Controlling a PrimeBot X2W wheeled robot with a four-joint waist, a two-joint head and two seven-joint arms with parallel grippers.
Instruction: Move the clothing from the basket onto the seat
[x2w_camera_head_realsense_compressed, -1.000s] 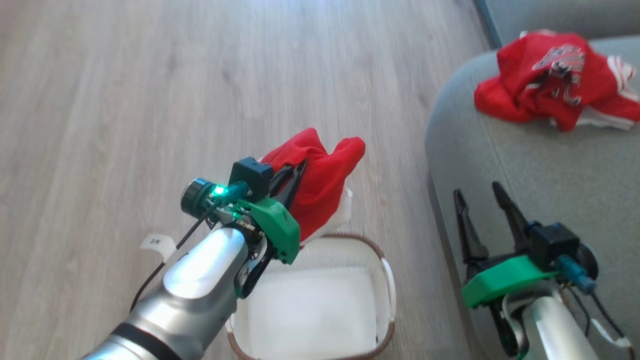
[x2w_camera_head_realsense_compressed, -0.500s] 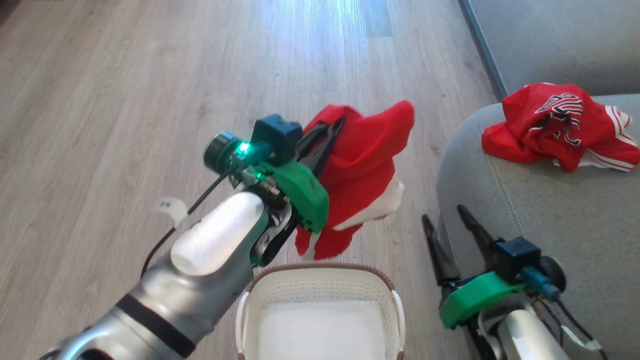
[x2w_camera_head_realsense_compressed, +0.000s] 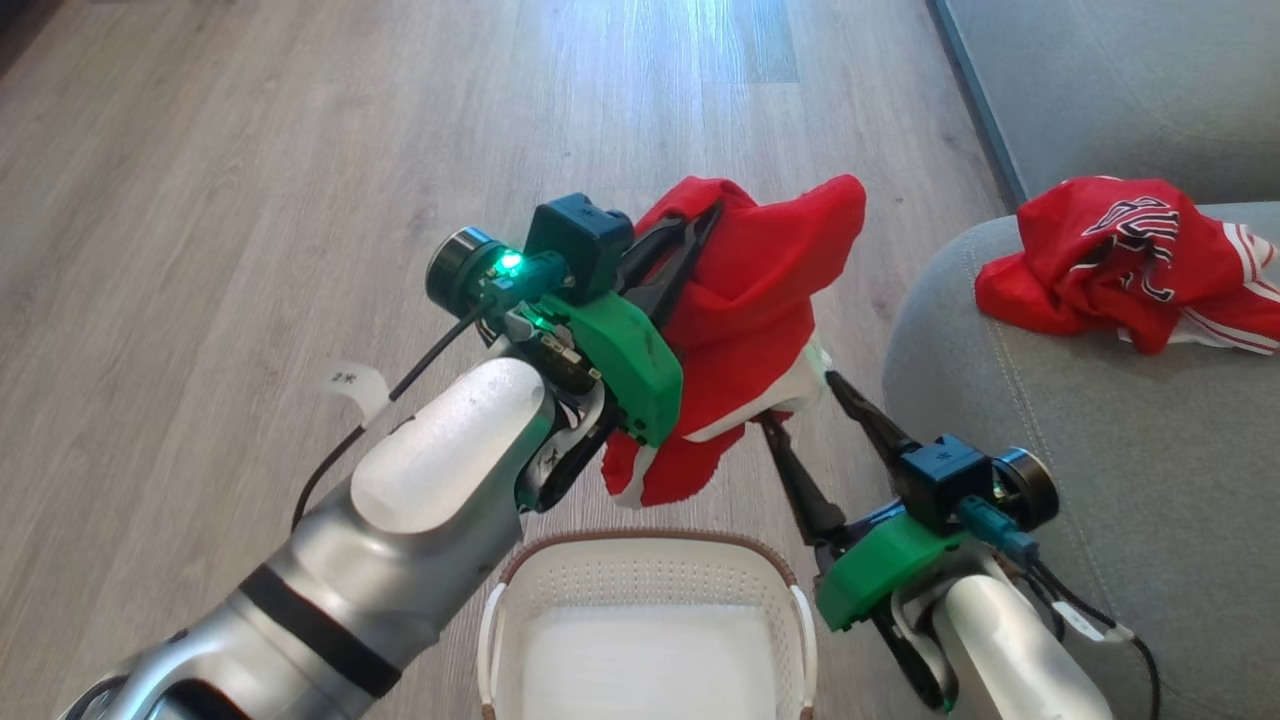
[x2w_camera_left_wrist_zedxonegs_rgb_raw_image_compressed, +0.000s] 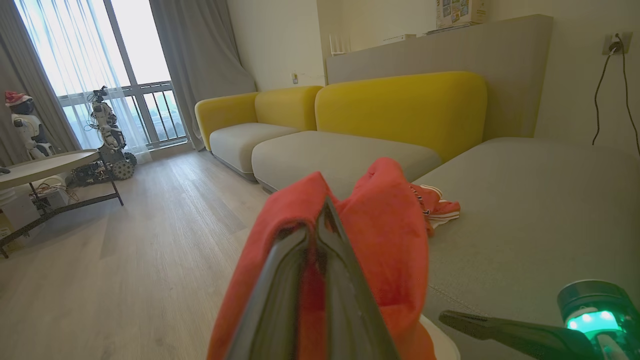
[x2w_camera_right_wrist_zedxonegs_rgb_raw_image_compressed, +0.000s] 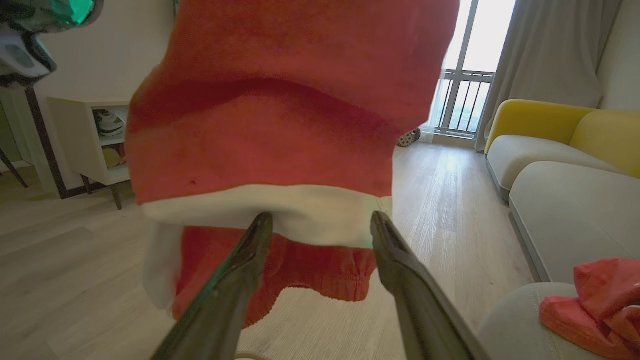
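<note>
My left gripper (x2w_camera_head_realsense_compressed: 712, 212) is shut on a red garment (x2w_camera_head_realsense_compressed: 760, 290) with a white band, holding it in the air above the cream basket (x2w_camera_head_realsense_compressed: 640, 545). The cloth drapes over its closed fingers (x2w_camera_left_wrist_zedxonegs_rgb_raw_image_compressed: 345, 280). My right gripper (x2w_camera_head_realsense_compressed: 797, 398) stands open, its fingertips (x2w_camera_right_wrist_zedxonegs_rgb_raw_image_compressed: 378, 220) at the lower edge of the garment's (x2w_camera_right_wrist_zedxonegs_rgb_raw_image_compressed: 280, 125) white band. A second red garment (x2w_camera_head_realsense_compressed: 1110, 260) with black-and-white lettering and white stripes lies crumpled on the grey seat (x2w_camera_head_realsense_compressed: 1100, 450) to the right. The basket's inside shows pale and bare.
Wood floor (x2w_camera_head_realsense_compressed: 250, 200) stretches to the left and ahead. A yellow-backed sofa (x2w_camera_left_wrist_zedxonegs_rgb_raw_image_compressed: 400, 110) runs along the wall beyond the seat. A round table (x2w_camera_left_wrist_zedxonegs_rgb_raw_image_compressed: 45, 167) and small robots stand by the window. A white shelf unit (x2w_camera_right_wrist_zedxonegs_rgb_raw_image_compressed: 95, 140) stands farther off.
The head camera has shifted. My left gripper has lifted the red garment higher above the basket. My right gripper has swung left from beside the seat to the garment's hanging hem.
</note>
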